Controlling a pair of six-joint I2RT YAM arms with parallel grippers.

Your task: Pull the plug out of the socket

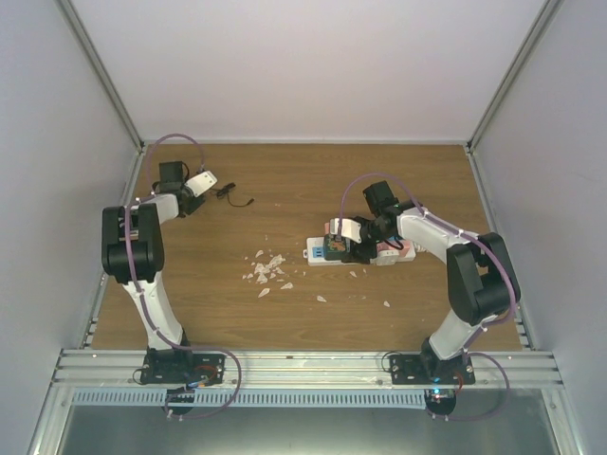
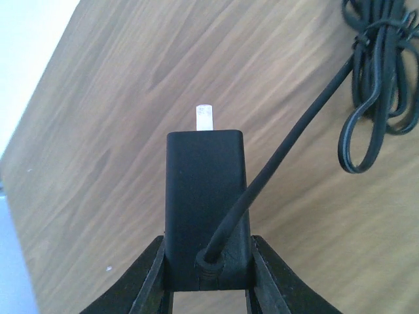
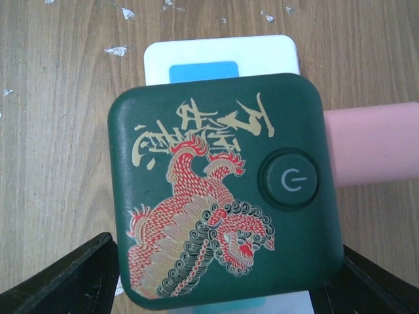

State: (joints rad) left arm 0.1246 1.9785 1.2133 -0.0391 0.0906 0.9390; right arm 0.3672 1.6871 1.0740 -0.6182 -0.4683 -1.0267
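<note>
My left gripper [image 2: 206, 281] is shut on a black plug [image 2: 204, 196], held off the table with its pale prong [image 2: 205, 118] pointing away; this happens at the far left [image 1: 213, 188]. Its black cord [image 2: 383, 65] lies bundled on the wood. The white socket [image 1: 313, 254] lies mid-table, and a green plug [image 3: 222, 196] with a red dragon picture and a power button sits on top of it [image 3: 222, 52]. My right gripper [image 3: 222, 275] straddles the green plug, jaws open, with a thin gap at the left finger [image 3: 98, 268].
White scraps [image 1: 266, 270] are scattered on the wood left of the socket. A pink part [image 3: 373, 140] sticks out at the back of the green plug. Grey walls close in the table at left, right and back.
</note>
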